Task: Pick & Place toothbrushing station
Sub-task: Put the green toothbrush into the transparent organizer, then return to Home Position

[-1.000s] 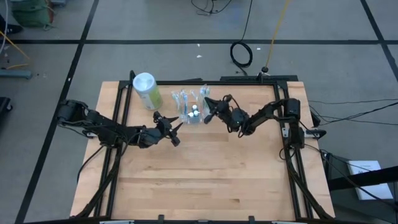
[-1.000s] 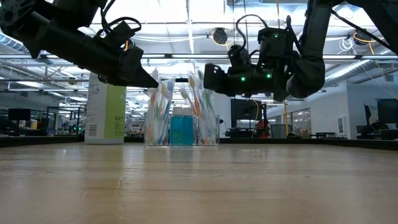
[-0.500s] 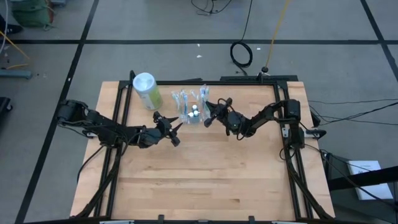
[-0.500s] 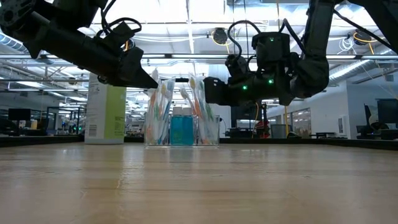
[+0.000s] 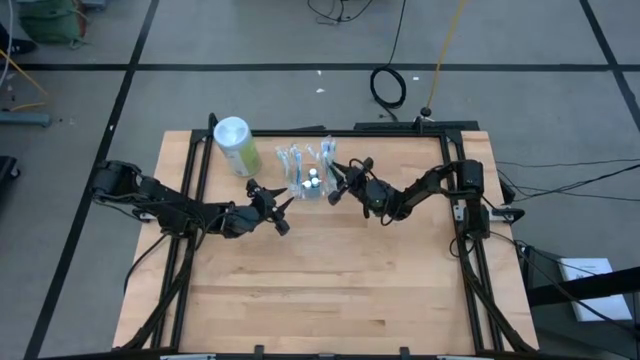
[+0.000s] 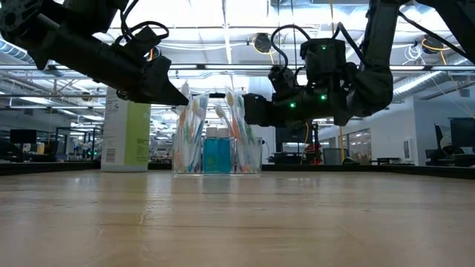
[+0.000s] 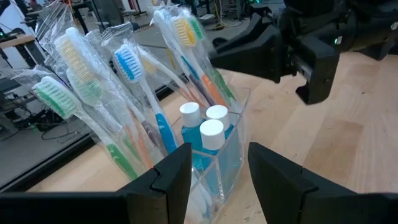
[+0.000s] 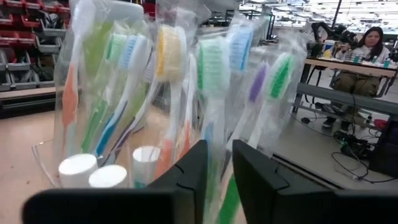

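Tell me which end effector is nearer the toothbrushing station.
Right. The right end effector is right beside the toothbrushing station, fingers open at its right edge. The left end effector, also open, hovers a bit farther off, toward the table's front-left of it.

Over the past second, the right arm's dark two-finger gripper (image 5: 338,182) has lowered and closed in on the clear plastic toothbrush holder (image 5: 307,172), its fingers opening.

Two dark jointed arms, black looping cables, green indicator lights.
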Robot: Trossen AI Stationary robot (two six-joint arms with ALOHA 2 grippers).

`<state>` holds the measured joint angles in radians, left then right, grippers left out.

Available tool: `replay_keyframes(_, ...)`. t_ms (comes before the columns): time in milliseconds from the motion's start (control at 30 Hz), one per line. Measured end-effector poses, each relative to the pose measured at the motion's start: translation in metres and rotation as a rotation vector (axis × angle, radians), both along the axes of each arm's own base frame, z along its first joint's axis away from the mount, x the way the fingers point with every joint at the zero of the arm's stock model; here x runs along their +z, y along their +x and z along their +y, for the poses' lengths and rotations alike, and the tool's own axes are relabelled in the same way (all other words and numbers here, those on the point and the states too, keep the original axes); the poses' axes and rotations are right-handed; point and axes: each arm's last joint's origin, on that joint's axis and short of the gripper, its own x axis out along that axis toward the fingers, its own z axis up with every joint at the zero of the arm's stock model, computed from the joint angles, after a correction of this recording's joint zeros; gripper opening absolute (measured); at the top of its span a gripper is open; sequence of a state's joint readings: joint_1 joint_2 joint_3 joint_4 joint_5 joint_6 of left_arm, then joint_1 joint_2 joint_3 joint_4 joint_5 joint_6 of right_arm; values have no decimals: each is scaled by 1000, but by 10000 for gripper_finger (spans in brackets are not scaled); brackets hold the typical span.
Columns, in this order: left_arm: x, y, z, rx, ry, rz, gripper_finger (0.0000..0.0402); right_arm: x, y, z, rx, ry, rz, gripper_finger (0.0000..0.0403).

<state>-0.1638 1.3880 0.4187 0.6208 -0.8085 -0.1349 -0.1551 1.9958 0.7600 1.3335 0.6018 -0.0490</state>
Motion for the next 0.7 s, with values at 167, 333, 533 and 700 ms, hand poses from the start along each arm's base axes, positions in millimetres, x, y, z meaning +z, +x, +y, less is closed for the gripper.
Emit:
replay_keyframes(167, -1, 0, 0, 0, 0, 5, 161, 11, -2, 1, 8, 1, 14, 107)
replay_keyframes(333, -1, 0, 0, 0, 0, 7, 161, 27, -10, 10, 88, -43, 153, 135)
replay_keyframes(533, 0, 0, 0, -10, 28, 27, 161, 47, -31, 25, 144, -40, 291, 141)
replay_keyframes(700, 2, 0, -4, -47, 106, 65, 161, 66, -61, 37, 181, -81, 329, 135)
